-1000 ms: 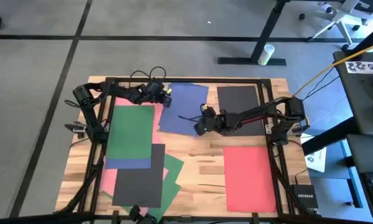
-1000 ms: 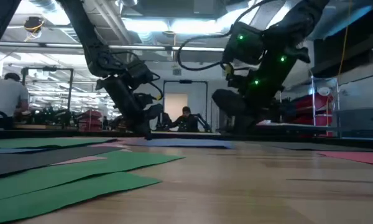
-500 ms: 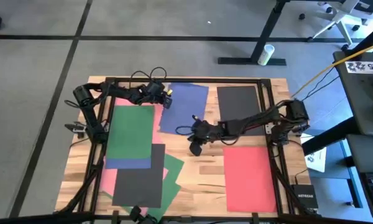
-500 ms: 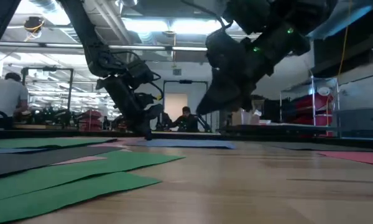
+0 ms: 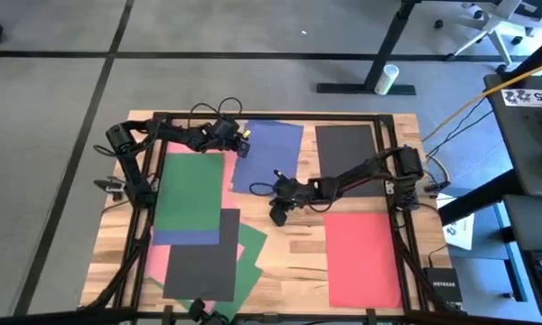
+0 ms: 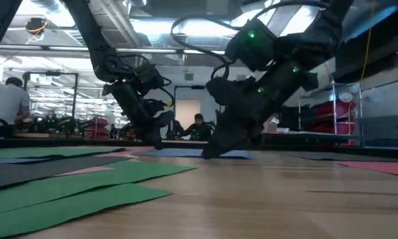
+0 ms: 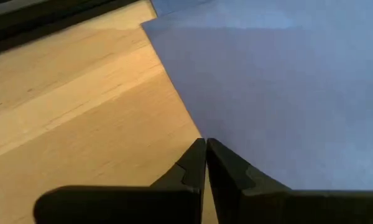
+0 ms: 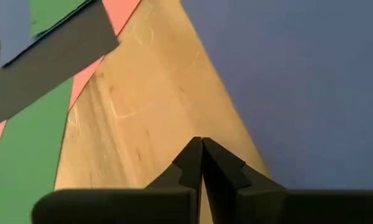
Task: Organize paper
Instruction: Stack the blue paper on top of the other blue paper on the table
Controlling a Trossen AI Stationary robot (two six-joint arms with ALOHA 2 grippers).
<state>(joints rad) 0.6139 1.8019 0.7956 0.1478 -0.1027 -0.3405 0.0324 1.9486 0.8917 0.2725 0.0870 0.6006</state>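
Observation:
A blue sheet [image 5: 269,153] lies flat at the table's far middle, also showing in both wrist views [image 7: 286,87] [image 8: 298,74]. My left gripper [image 5: 241,147] [image 7: 205,144] is shut, its tips at the sheet's left edge. My right gripper [image 5: 277,215] [image 8: 202,143] is shut and low over bare wood, just off the blue sheet's near edge. A black sheet [image 5: 348,149] lies right of the blue one, and a red sheet [image 5: 361,257] lies at the near right. At the left, green [image 5: 191,190], blue, black [image 5: 203,257] and pink sheets overlap. My left gripper sets its shut fingertips down on the blue sheet's left edge [image 7: 206,127], slanting down from the table's far left. The sheet lies flat on the wood there. My right gripper's shut tips are down by the wood [image 8: 143,124]; I cannot tell whether they touch it. They are off the sheet.
Bare wood [image 5: 294,244] shows in the middle near part, between the left pile and the red sheet. A dark frame [image 5: 393,217] runs along the table's sides. Beyond the far edge the low view shows a person [image 6: 198,126] in the room.
My right gripper has left the blue sheet's near part, risen, gone toward the table's near left, and come down onto the bare wood just off the sheet's near edge. The sheets have stayed where they were.

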